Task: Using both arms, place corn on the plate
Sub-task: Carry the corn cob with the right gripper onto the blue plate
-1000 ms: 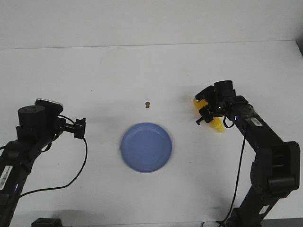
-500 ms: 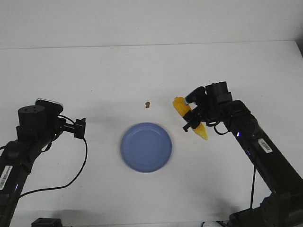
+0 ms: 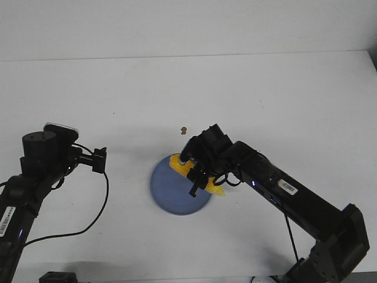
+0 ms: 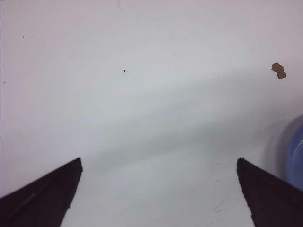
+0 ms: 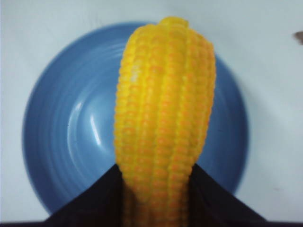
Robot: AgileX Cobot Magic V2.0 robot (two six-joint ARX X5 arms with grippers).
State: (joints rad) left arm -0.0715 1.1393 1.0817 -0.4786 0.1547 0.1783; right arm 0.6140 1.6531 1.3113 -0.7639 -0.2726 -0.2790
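Note:
My right gripper is shut on the yellow corn and holds it over the right half of the blue plate. In the right wrist view the corn fills the middle, clamped between the two black fingers, with the plate directly beneath it. Whether the corn touches the plate I cannot tell. My left gripper is open and empty over the bare table left of the plate. In the left wrist view its fingertips stand wide apart and the plate's rim shows at the edge.
A tiny brown speck lies on the white table just beyond the plate; it also shows in the left wrist view. The table's far edge meets a pale wall.
My right arm has carried the corn leftward and toward me, from the table's right side to above the plate. The left arm has not moved.

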